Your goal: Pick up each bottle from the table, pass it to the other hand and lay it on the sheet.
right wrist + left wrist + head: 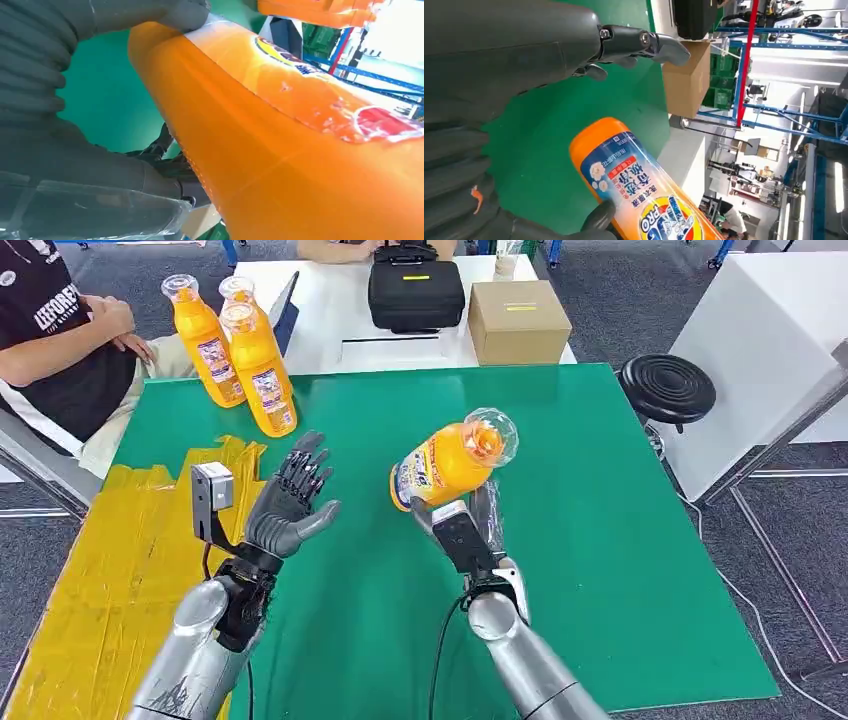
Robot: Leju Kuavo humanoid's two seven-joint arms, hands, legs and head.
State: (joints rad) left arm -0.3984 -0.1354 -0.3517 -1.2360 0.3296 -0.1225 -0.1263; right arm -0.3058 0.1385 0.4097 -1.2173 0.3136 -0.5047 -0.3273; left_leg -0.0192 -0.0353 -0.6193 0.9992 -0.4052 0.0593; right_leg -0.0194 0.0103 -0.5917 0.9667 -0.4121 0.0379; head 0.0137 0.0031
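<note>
Right hand (470, 525): we see it gripping the orange bottle (452, 462), held tilted above the green table (620, 540), clear cap pointing up and to the right.
Left hand (292, 502): palm turned toward the bottle, fingers spread and holding nothing (a gap separates it from the bottle).
Other bottles (240, 350): three stand upright together at the table's far left corner.
Yellow sheet (110, 560): we find it on the table's left side, beside the left arm.
Behind the table: a black case (415, 292) and a cardboard box (518, 322) on a white table.
</note>
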